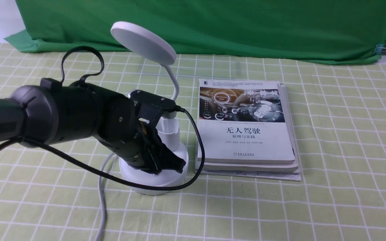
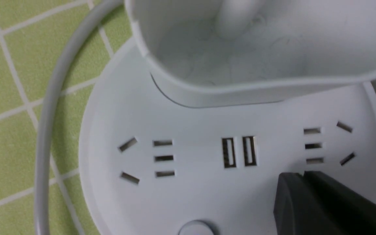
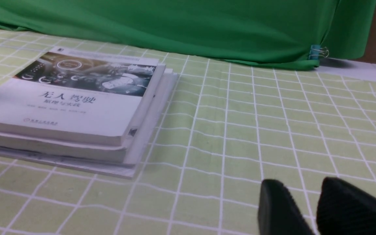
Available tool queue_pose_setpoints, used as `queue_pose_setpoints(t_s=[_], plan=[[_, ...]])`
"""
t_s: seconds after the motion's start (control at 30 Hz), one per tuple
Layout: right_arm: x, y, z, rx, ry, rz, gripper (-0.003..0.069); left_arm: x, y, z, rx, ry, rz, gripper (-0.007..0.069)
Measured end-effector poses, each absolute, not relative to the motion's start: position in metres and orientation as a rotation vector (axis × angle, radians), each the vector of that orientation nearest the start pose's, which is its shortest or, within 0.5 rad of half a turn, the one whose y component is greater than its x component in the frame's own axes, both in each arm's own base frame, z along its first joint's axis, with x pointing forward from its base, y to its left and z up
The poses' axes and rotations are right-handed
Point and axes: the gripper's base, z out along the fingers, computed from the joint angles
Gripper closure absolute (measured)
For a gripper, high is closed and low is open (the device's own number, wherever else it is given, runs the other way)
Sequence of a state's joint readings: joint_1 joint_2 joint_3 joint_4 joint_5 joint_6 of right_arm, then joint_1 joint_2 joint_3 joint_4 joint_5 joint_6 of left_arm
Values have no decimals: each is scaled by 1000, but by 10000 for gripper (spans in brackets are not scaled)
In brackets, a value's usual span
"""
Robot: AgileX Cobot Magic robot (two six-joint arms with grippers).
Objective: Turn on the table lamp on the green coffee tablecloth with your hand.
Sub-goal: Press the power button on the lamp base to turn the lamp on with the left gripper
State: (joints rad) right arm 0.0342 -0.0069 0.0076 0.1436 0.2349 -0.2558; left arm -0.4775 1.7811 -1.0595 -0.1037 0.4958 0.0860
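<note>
The white table lamp stands on the green coffee tablecloth, with its disc head up on a bent neck, a small cup and a round base. My left gripper is shut and empty, its tips down at the top of the base. In the left wrist view the shut fingertips sit just beside a socket, close to the two USB ports. A round button shows at the frame's edge. My right gripper hangs low over bare cloth, jaws slightly apart.
A stack of books lies right beside the lamp base; it also shows in the right wrist view. The lamp's grey cord runs toward the front edge. The arm's black cable loops around the base. A dark green backdrop hangs behind.
</note>
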Motion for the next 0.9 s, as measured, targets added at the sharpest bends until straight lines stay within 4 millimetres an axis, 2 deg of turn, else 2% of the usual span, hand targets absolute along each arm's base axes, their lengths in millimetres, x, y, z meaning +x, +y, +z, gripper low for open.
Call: queue_pose_setpoints(t_s=[0.47,0.9], plan=[[55,5,190,-153,1710,-32,414,311,-163,191,613,2603,-229,618],[55,5,190,-153,1710,-32,414,307,-162,190,623,2650,-230,618]])
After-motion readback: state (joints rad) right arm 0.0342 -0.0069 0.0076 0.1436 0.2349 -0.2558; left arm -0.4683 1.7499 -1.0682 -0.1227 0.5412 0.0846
